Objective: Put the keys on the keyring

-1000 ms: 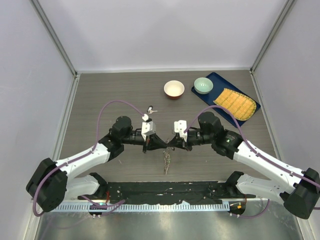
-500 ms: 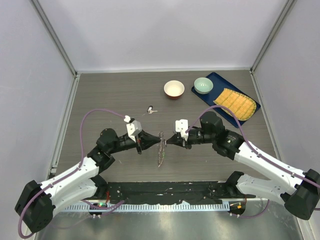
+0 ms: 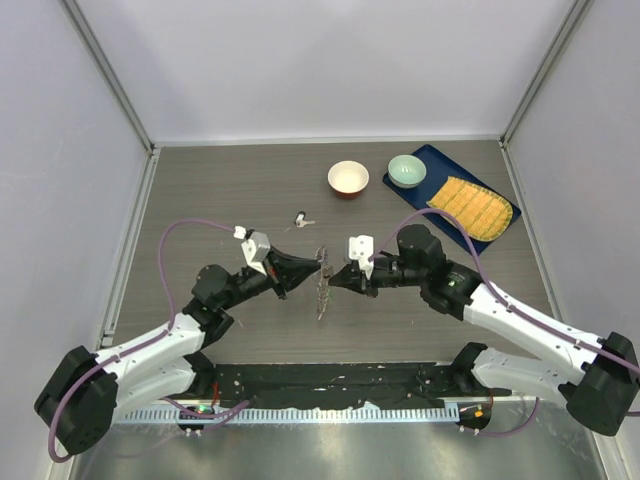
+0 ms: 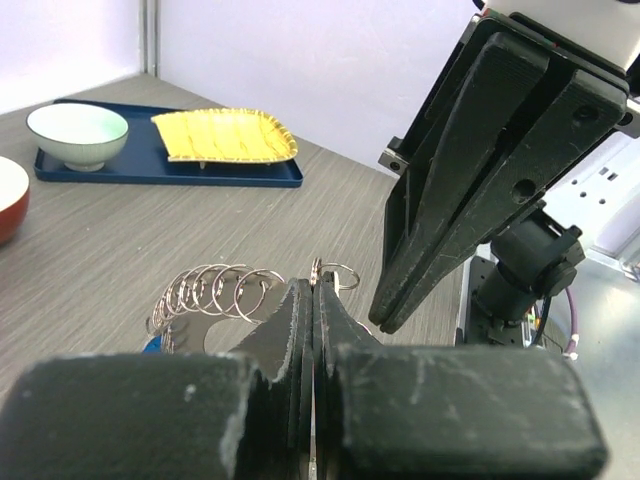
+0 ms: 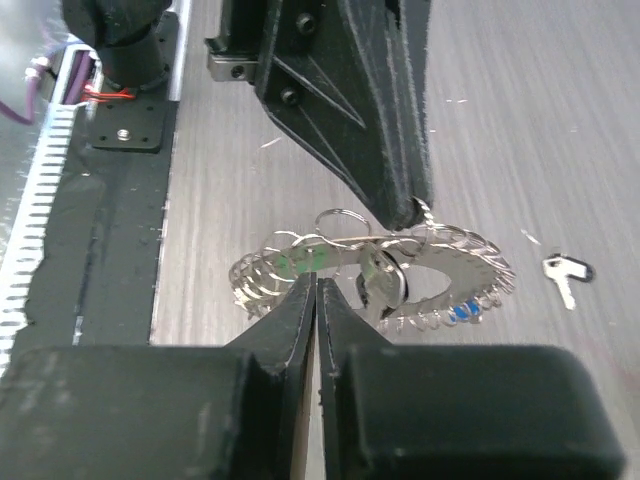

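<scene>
The keyring (image 3: 321,290), a large metal ring fringed with small rings and a blue and a green cap, hangs edge-on between my two grippers. My left gripper (image 3: 320,264) is shut on its rim; a small ring pokes out between its tips in the left wrist view (image 4: 315,290). My right gripper (image 3: 336,279) is slightly open, its tips (image 5: 316,283) at the near rim of the keyring (image 5: 440,250); whether it pinches the rim is unclear. A silvery key (image 5: 384,285) hangs across the ring's middle. A loose black-headed key (image 3: 301,218) lies on the table behind, and shows in the right wrist view (image 5: 562,272).
A red-rimmed bowl (image 3: 348,179) stands at the back. A pale green bowl (image 3: 406,170) and a yellow mat (image 3: 470,205) sit on a blue tray (image 3: 432,158) at the back right. The black base rail (image 3: 330,385) runs along the near edge.
My left arm drew back to the left and then raised its tip. The keyring, hanging low toward the front before, now sits higher between the grippers. The right arm barely moved.
</scene>
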